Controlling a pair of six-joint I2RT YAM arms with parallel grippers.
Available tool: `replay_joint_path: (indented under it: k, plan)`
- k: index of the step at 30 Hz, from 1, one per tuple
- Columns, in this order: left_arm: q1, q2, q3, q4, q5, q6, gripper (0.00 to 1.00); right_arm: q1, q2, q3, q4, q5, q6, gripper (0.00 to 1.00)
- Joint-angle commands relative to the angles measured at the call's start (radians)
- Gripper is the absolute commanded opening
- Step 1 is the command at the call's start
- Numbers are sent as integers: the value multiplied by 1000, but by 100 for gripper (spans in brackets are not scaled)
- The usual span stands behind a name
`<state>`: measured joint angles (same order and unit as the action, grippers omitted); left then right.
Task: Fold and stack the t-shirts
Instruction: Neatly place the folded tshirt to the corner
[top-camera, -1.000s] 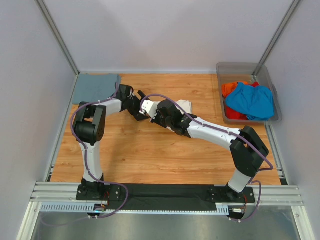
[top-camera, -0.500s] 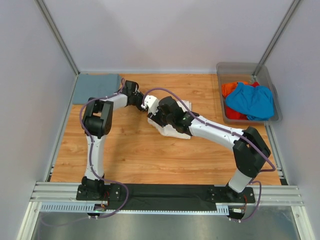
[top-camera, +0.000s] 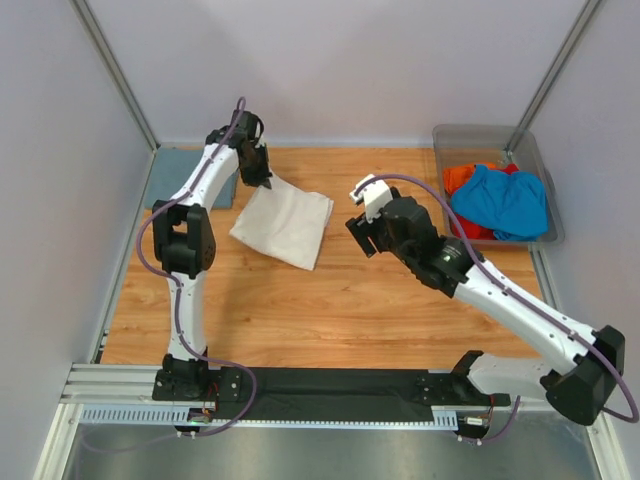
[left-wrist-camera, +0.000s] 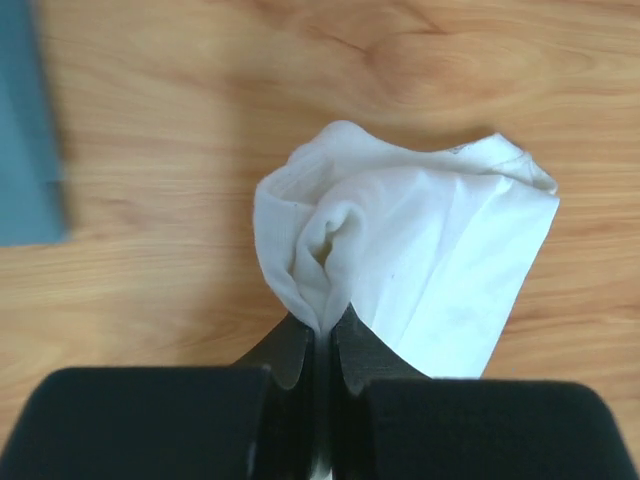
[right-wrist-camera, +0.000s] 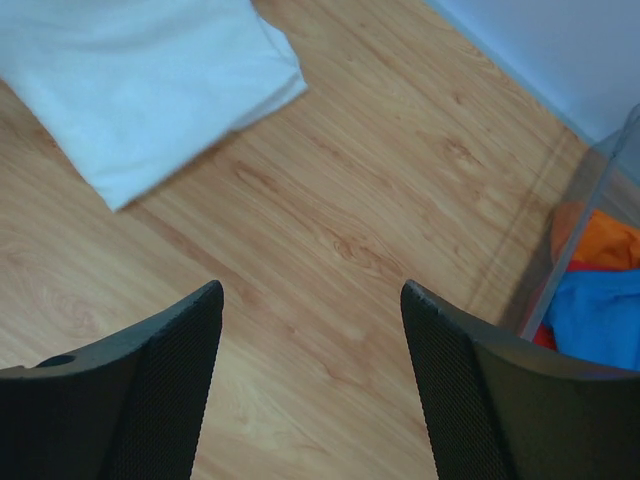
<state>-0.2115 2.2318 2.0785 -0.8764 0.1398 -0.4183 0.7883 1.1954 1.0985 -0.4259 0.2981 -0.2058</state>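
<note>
Wooden table with pale walls on three sides; two arms are mounted at its near edge.

Left gripper: jaws clenched on a bunched corner of the white shirt. In the left wrist view the cloth gathers into a rounded fold directly ahead of the jaw tips and fans out from there, ahead and to the right. In the top view the rest of the shirt lies as a folded, roughly rectangular panel on the table, extending from the pinched corner toward the near edge. The arm is stretched to the far left part of the table.

A folded grey-blue shirt lies flat on the wood to the left of these jaws, apart from the white shirt.

Right gripper: jaws released and spread wide, grasping nothing, above bare wood. The near corner of the white shirt lies ahead and to the left of these jaws, not touching them.

A clear grey bin sits ahead and to the right of the right jaws, at the far right of the table. It holds a bright blue shirt lying on an orange one and a red one, all crumpled.
</note>
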Motion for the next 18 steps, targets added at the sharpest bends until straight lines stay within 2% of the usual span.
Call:
replay_joint_path:
  k: [1, 4, 12, 18]
  plan:
    - [23, -87, 95, -128, -234, 240, 0, 0, -49, -58, -53, 29, 89, 73]
    - [41, -84, 158, -92, -319, 311, 0, 0, -65, -84, -51, 15, 126, 73]
    - [72, -55, 310, 5, -370, 408, 0, 0, -40, -98, -45, 10, 114, 73]
    - [78, -61, 348, 54, -422, 467, 0, -3, -2, -86, -24, 4, 112, 73]
